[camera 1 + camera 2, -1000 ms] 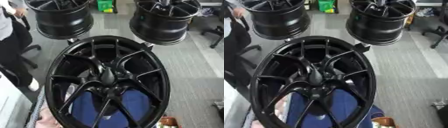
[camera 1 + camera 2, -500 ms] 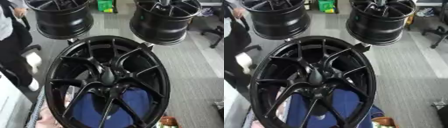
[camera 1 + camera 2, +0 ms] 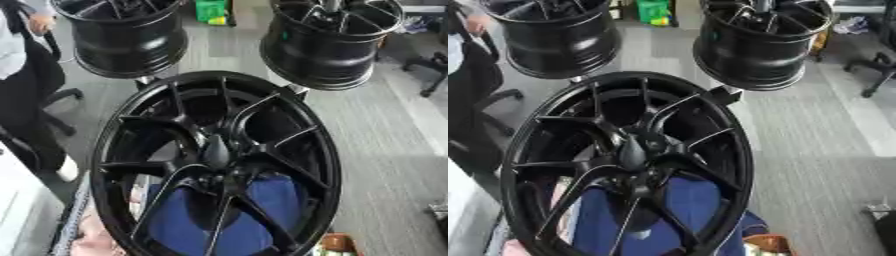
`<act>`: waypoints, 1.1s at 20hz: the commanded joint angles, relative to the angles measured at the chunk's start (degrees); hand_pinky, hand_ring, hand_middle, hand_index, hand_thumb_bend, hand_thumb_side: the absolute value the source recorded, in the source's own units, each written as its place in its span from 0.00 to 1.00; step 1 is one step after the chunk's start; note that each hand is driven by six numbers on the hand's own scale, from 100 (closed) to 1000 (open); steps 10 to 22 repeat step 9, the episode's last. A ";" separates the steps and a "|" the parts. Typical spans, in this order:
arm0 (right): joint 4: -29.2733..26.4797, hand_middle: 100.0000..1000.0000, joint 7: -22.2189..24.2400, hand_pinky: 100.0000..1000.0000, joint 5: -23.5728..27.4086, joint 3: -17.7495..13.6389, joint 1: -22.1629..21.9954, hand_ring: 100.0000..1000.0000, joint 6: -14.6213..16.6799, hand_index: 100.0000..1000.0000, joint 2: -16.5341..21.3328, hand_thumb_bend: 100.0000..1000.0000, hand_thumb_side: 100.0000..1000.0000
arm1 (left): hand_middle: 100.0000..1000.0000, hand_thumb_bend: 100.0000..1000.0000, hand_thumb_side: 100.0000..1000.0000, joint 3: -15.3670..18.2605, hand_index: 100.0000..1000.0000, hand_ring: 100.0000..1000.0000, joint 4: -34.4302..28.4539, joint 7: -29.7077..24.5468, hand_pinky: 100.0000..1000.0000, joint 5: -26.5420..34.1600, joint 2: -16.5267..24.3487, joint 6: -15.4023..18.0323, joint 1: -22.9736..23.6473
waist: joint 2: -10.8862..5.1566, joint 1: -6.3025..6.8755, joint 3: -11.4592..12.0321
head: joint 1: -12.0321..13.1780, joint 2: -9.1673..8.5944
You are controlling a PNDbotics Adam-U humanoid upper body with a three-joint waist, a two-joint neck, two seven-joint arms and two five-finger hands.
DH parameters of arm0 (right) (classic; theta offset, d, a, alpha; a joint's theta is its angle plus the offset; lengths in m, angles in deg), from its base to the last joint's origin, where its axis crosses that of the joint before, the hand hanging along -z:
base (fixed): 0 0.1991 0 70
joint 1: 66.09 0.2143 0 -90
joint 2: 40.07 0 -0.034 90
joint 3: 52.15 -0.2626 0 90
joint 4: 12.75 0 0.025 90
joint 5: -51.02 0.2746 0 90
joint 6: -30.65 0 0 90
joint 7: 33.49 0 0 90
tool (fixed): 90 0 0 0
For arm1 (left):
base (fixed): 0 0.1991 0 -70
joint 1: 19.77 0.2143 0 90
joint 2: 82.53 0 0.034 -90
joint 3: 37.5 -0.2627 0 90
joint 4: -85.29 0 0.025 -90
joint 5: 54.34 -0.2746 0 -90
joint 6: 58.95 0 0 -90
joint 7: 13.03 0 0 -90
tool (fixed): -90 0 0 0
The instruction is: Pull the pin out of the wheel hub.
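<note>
**Black wheel filled the near view, neither hand visible**

Close under the head camera lay a large black wheel (image 3: 214, 165), about flat, its face turned up and taking up most of the lower and middle picture. At its middle sat the wheel hub (image 3: 216, 152), from which thin spokes ran outward in pairs to the rim. A dark, rounded, tapering piece (image 3: 633, 152) stood out of the hub toward the camera; whether that was the pin could not be told, since it was as black as the metal round it. Neither of the robot's hands showed in either eye view, so nothing could be said of their fingers.

Through the lower spokes a blue cloth (image 3: 262, 210) was visible under the wheel, and something pinkish (image 3: 94, 239) lay by the rim at the lower left. A small orange-brown object (image 3: 767, 244) showed at the bottom edge, just right of the rim.

Beyond the wheel, two more black wheels hung higher up: one at the upper left (image 3: 122, 35), one at the upper right (image 3: 332, 40), well apart from each other. Grey carpet (image 3: 385, 140) covered the floor to the right. A green box (image 3: 654, 10) sat far back between the two upper wheels. An office chair (image 3: 429, 65) stood at the right edge.
</note>
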 commanded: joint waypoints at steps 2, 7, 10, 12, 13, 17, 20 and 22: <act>-0.38 0.55 -1.16 0.82 -0.60 0.13 1.16 0.66 -0.97 0.69 2.42 0.00 0.05 | 0.66 0.00 0.61 -0.45 0.78 0.67 -3.71 6.71 0.57 12.18 -4.48 3.52 0.06 | -0.39 -0.07 -0.34 | 0.68 0.06; -0.38 0.55 -1.16 0.82 -0.63 0.70 2.02 0.66 -0.88 0.69 2.73 0.00 0.04 | 0.64 0.00 0.62 1.75 0.78 0.65 -13.98 7.48 0.57 19.02 -15.08 3.34 4.16 | -0.05 -0.42 -0.70 | 1.17 -0.28; -0.38 0.55 -1.16 0.82 -0.72 0.83 2.29 0.66 -0.82 0.70 2.86 0.00 0.04 | 0.64 0.00 0.62 2.42 0.78 0.66 -16.85 7.51 0.57 21.20 -17.27 3.72 5.61 | 0.07 -0.48 -0.73 | 1.26 -0.45; -0.38 0.55 -1.16 0.82 -0.72 0.83 2.29 0.66 -0.82 0.70 2.86 0.00 0.04 | 0.64 0.00 0.62 2.42 0.78 0.66 -16.85 7.51 0.57 21.20 -17.27 3.72 5.61 | 0.07 -0.48 -0.73 | 1.26 -0.45; -0.38 0.55 -1.16 0.82 -0.72 0.83 2.29 0.66 -0.82 0.70 2.86 0.00 0.04 | 0.64 0.00 0.62 2.42 0.78 0.66 -16.85 7.51 0.57 21.20 -17.27 3.72 5.61 | 0.07 -0.48 -0.73 | 1.26 -0.45; -0.38 0.55 -1.16 0.82 -0.72 0.83 2.29 0.66 -0.82 0.70 2.86 0.00 0.04 | 0.64 0.00 0.62 2.42 0.78 0.66 -16.85 7.51 0.57 21.20 -17.27 3.72 5.61 | 0.07 -0.48 -0.73 | 1.26 -0.45; -0.38 0.55 -1.16 0.82 -0.72 0.83 2.29 0.66 -0.82 0.70 2.86 0.00 0.04 | 0.64 0.00 0.62 2.42 0.78 0.66 -16.85 7.51 0.57 21.20 -17.27 3.72 5.61 | 0.07 -0.48 -0.73 | 1.26 -0.45; -0.38 0.55 -1.16 0.82 -0.72 0.83 2.29 0.66 -0.82 0.70 2.86 0.00 0.04 | 0.64 0.00 0.62 2.42 0.78 0.66 -16.85 7.51 0.57 21.20 -17.27 3.72 5.61 | 0.07 -0.48 -0.73 | 1.26 -0.45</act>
